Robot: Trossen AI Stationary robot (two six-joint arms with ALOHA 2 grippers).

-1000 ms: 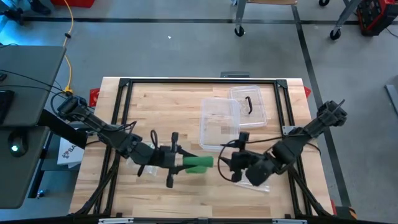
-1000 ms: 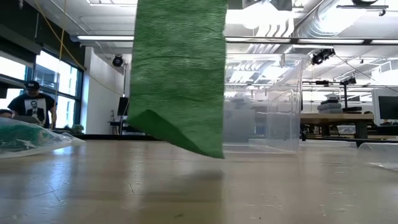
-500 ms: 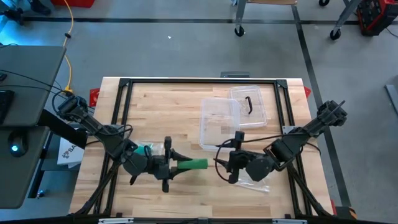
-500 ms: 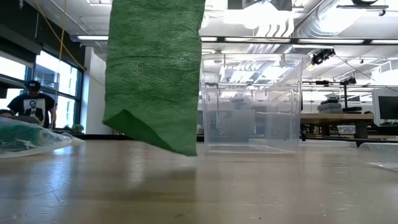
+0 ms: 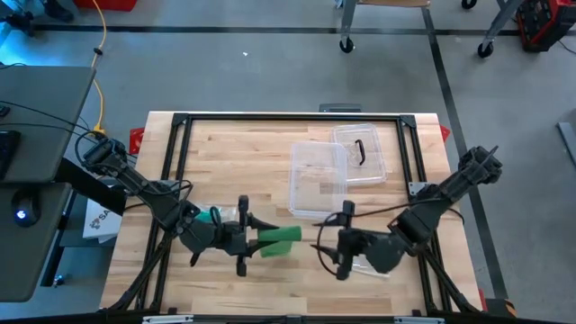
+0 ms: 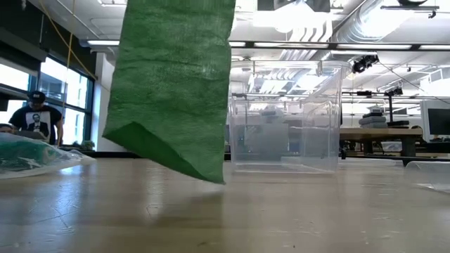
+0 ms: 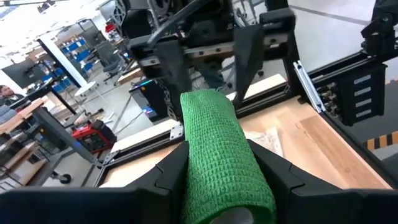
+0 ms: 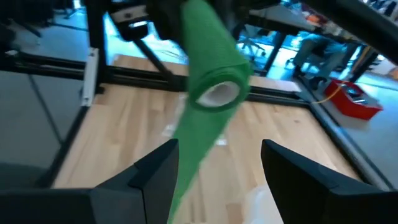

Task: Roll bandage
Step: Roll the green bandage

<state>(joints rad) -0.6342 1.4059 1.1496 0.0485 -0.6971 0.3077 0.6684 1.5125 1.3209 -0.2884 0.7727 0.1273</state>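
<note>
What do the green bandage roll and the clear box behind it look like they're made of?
Green bandage roll: looks like crinkly woven elastic fabric, matte, with a visible mesh texture; held in the left gripper. Clear box: likely rigid transparent plastic, glossy, since the room shows through it.

Robotics lab or workshop, wooden table [image 5: 234, 153] in black frame, concrete floor, exposed ceiling ducts [image 6: 351, 28], workbenches behind
</note>
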